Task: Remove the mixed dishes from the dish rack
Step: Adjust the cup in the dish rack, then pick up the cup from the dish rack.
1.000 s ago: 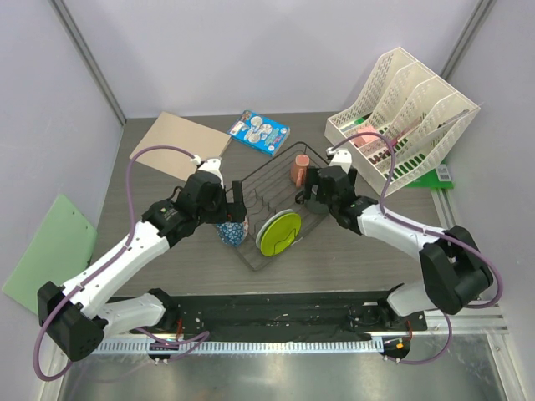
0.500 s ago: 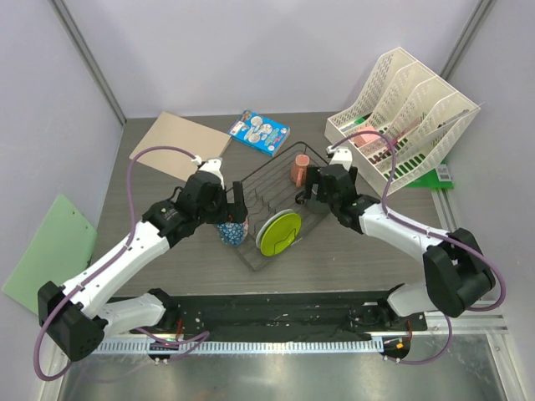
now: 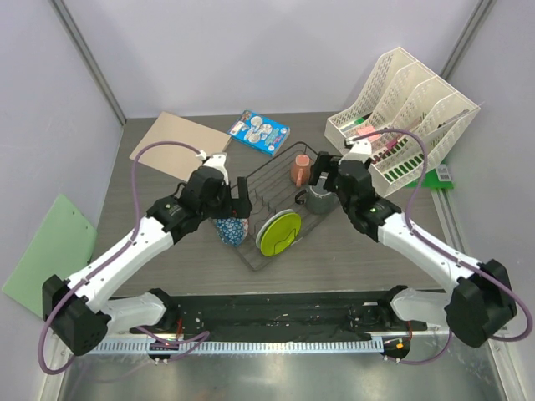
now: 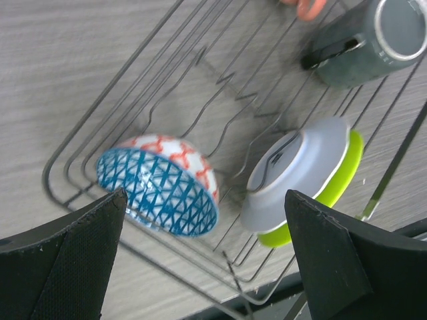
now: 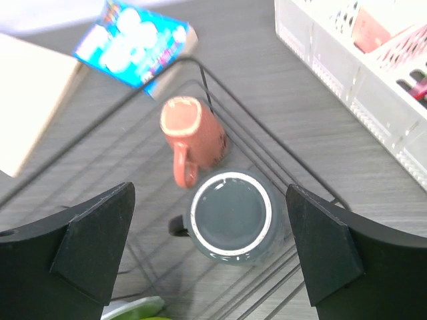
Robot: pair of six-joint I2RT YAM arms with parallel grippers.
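The dish rack (image 3: 255, 264) stands mid-table. In it are the blue speckled bowl (image 3: 232, 230) on its side, the lime-green plate (image 3: 278, 232) upright with the white plate (image 4: 297, 170) against it, the grey mug (image 3: 319, 200) upside down, and the salmon-pink cup (image 3: 299, 170) standing upside down. My left gripper (image 3: 235, 204) is open above the bowl (image 4: 160, 185), which lies between its fingertips (image 4: 67, 260). My right gripper (image 3: 328, 177) is open above the mug (image 5: 231, 215), with the pink cup (image 5: 191, 133) just beyond. Neither gripper touches a dish.
A blue snack packet (image 3: 260, 132) lies behind the rack. A white slotted organiser (image 3: 405, 109) stands at the back right, close to my right arm. A brown board (image 3: 180, 142) lies at the back left. A green clipboard (image 3: 50, 251) lies beyond the table's left edge.
My right gripper has lifted, uncovering the grey mug in the top view. My left gripper has shifted slightly up over the bowl.
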